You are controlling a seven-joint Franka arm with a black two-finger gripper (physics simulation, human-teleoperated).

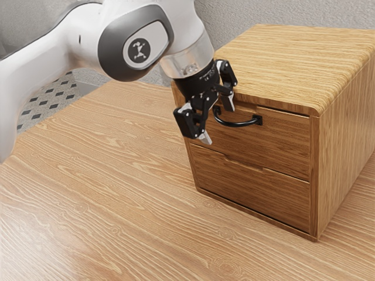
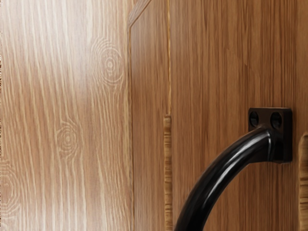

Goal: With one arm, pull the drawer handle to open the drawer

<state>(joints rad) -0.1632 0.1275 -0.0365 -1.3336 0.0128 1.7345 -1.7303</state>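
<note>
The claw (image 1: 217, 122) is wide open, right by one end of the black handle (image 1: 239, 121) on the top drawer (image 1: 275, 140) of the wooden cabinet (image 1: 293, 58) on the desk (image 1: 105, 193). It grips nothing. The drawer looks closed, so grabbing and pulling are left.

A light wood-grained bench (image 1: 105, 199) stood before a plain grey wall (image 1: 275, 12), and beyond its far edge lay a pale tiled floor (image 1: 50, 99) patterned with dark diamonds.
</note>
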